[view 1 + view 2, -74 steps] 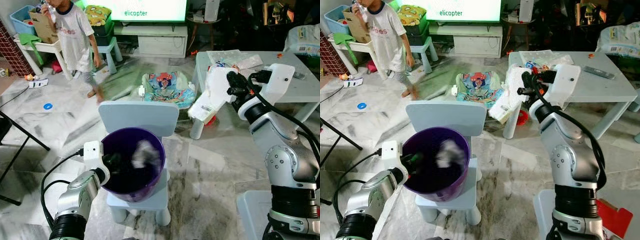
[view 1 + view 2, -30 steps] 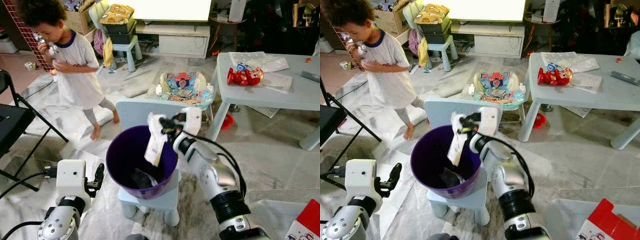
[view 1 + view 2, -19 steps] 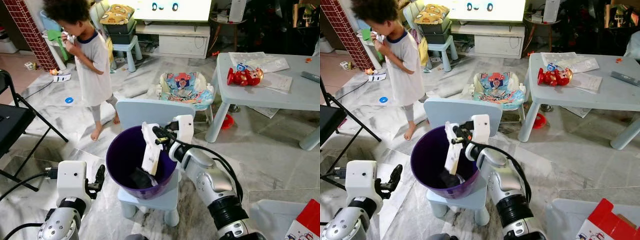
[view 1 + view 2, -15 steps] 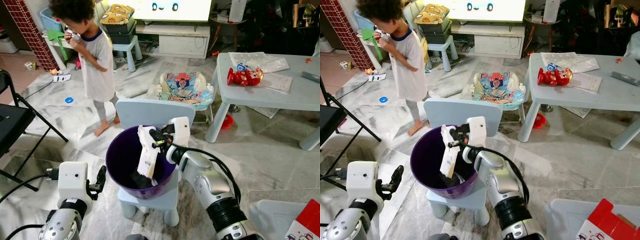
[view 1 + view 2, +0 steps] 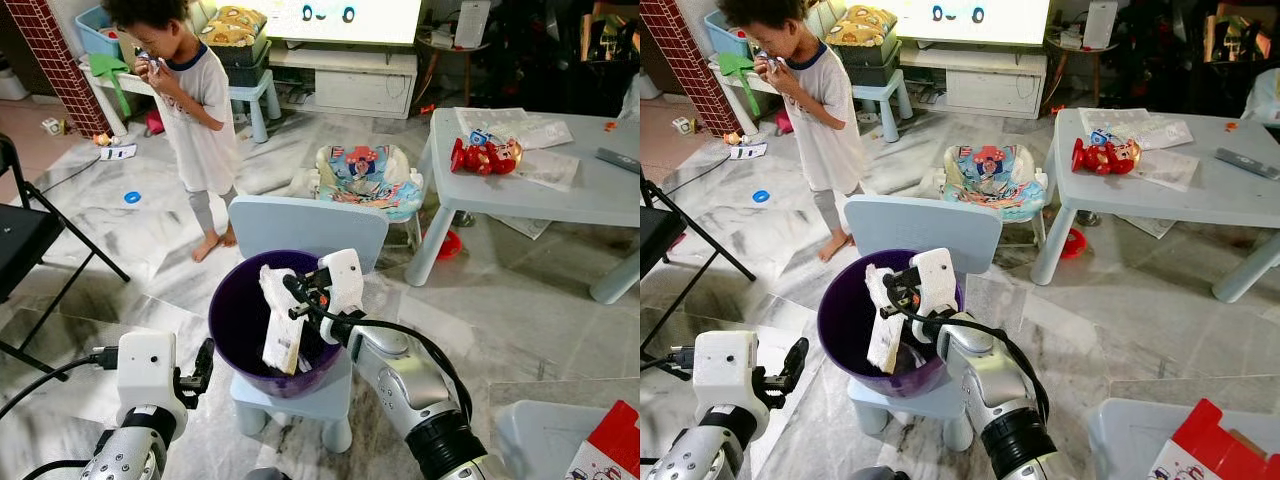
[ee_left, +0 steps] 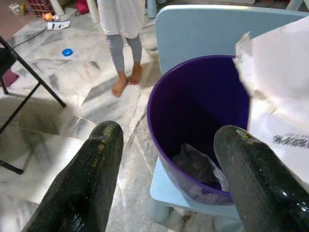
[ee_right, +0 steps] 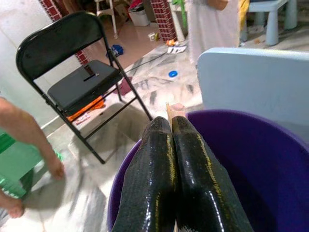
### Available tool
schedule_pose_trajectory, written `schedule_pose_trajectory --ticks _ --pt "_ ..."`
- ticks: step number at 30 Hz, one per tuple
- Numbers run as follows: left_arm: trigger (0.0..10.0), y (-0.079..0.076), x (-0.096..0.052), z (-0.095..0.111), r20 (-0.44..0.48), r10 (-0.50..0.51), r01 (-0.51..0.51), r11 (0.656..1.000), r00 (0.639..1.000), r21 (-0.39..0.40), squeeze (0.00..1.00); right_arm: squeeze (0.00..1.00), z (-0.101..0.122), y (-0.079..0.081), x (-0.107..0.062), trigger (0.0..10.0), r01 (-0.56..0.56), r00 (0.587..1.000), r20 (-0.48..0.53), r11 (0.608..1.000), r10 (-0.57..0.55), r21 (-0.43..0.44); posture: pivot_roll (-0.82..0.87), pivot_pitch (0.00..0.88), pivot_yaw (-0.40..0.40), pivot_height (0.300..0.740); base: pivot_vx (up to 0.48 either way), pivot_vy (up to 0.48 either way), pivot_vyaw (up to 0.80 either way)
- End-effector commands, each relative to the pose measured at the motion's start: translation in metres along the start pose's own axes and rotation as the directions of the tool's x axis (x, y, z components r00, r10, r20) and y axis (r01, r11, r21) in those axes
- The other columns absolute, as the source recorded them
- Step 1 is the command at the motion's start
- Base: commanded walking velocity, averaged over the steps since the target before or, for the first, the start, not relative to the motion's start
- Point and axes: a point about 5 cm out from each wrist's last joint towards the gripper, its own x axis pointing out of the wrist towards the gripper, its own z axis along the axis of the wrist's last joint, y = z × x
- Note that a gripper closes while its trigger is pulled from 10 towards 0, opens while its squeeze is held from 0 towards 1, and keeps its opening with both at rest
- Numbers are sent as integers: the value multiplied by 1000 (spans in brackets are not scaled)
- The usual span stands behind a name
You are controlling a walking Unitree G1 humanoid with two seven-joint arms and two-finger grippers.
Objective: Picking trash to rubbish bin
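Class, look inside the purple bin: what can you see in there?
Inside the purple bin hangs white paper trash, pinched by the right gripper. Crumpled trash lies at the bottom; the paper hides the rest.

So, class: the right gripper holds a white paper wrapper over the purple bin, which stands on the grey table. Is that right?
Not quite. The right gripper does hold the white paper wrapper over the purple bin, but the bin stands on the small light blue chair, not on the grey table, which is further off to the right. The left eye view shows it.
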Motion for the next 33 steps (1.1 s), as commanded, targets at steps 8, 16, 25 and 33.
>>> schedule_pose_trajectory --ticks 8,16,25,33 --pt "10000 -3 1 2 13 0 0 1000 1000 -7 0 1000 12 15 15 10000 -21 998 61 999 19 35 241 82 -31 740 0 0 0" --pt "10000 -4 4 4 18 -1 2 1000 1000 -12 0 1000 10 12 13 10000 -2 998 66 998 -2 66 236 83 -34 740 0 0 0" --pt "10000 -4 7 4 21 4 -4 1000 1000 -16 0 1000 8 12 15 10000 -14 999 50 997 10 81 236 76 -37 740 0 0 0" --pt "10000 -3 12 10 43 4 -4 1000 999 -10 0 1000 21 4 12 10000 5 996 90 999 -9 49 230 72 -36 740 0 0 0"
